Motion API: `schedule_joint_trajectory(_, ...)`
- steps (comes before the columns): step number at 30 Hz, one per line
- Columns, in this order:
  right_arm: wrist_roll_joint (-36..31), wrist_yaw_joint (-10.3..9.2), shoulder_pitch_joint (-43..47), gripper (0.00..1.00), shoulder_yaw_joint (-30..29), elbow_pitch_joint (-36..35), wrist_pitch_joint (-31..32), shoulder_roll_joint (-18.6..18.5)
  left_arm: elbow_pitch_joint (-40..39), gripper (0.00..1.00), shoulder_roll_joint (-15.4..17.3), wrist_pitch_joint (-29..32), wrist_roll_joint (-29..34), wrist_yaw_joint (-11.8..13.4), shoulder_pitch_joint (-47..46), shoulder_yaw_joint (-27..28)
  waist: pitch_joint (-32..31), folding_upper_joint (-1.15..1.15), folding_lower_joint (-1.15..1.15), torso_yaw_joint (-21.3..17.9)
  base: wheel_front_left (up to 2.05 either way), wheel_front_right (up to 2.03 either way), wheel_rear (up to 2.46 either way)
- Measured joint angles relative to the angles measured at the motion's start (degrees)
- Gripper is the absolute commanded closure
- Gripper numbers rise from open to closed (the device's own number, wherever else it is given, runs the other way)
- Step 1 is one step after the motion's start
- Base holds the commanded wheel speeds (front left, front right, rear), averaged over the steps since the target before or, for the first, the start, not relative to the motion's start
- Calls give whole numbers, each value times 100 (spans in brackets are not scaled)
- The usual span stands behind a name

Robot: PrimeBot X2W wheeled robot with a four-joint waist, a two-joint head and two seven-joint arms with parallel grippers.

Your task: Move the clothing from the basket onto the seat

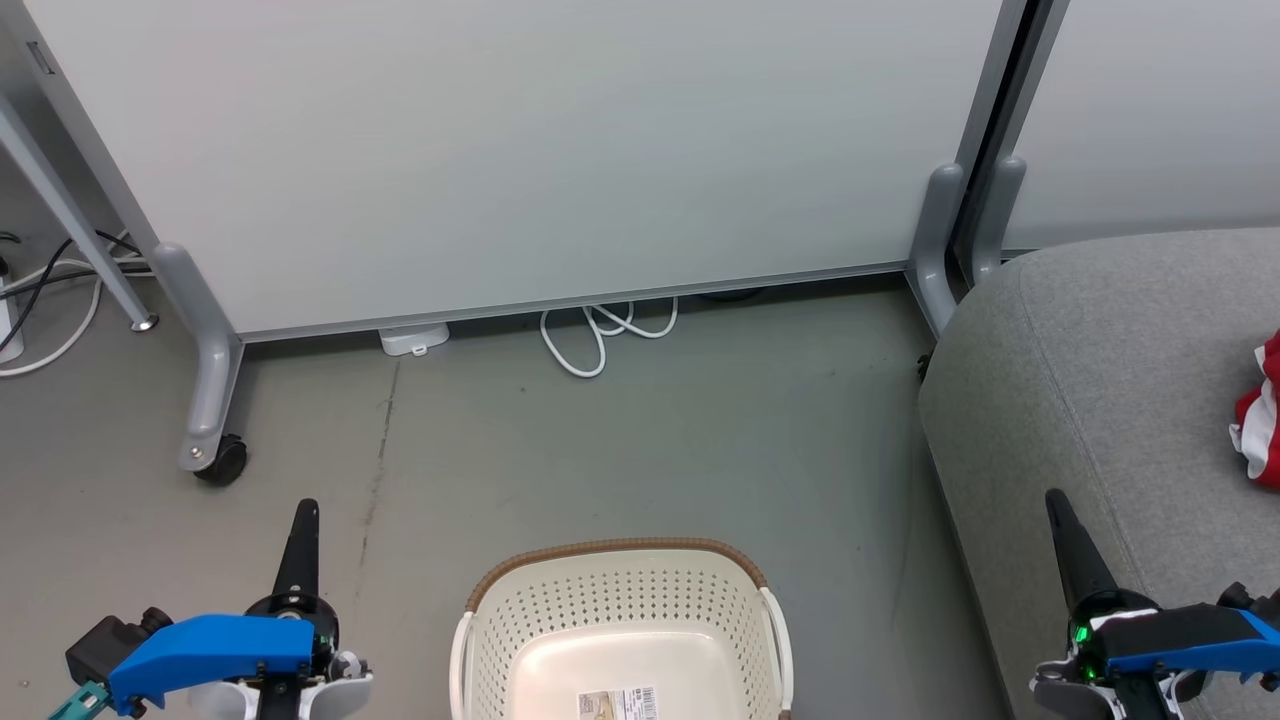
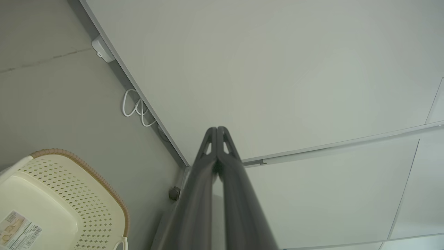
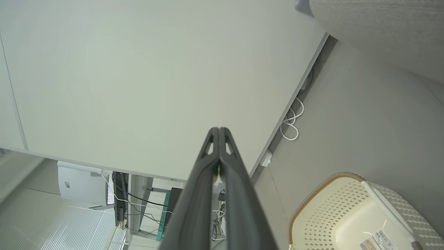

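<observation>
The cream basket (image 1: 620, 600) with its brown rim stands on the floor at the bottom middle of the head view; the part of its inside that shows holds only a barcode label (image 1: 618, 703). The basket (image 2: 69, 194) also shows at the lower left of the left wrist view, and the basket (image 3: 333, 211) at the lower right of the right wrist view. A red garment with white stripes (image 1: 1262, 415) lies on the grey sofa (image 1: 1090, 380) at the right edge. My left gripper (image 1: 300, 525) is shut left of the basket. My right gripper (image 1: 1062, 520) is shut over the sofa's front edge.
A pale partition panel (image 1: 520, 150) on grey feet with a caster (image 1: 222, 462) closes off the back. White cable loops (image 1: 600, 335) and a small white box (image 1: 414, 340) lie under its lower edge. More cables (image 1: 50, 300) trail at the far left.
</observation>
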Motion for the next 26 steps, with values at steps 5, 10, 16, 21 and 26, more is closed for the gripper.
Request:
schedule_joint_trajectory(5,252,0,-29,100,-2,-13,26,-2,-53,100,-3,62,-224,0,-5,40,-2,0,0,-20,0,0,0)
schedule_joint_trajectory(10,485,0,-37,100,-4,-27,68,-4,-94,100,-8,122,-430,0,-19,92,-3,0,0,-41,0,0,0)
schedule_joint_trajectory(16,764,1,-54,100,-8,-45,118,-8,-143,100,-12,194,-675,0,-30,162,-5,0,0,-65,0,0,0)
schedule_joint_trajectory(21,991,0,-102,100,-10,-65,152,-12,-185,100,-15,246,-862,0,-37,197,-6,0,0,-85,0,0,0)
schedule_joint_trajectory(26,1192,1,-118,100,-11,-71,176,-14,-225,100,-18,298,-1055,0,-64,231,-7,0,0,-105,0,0,0)
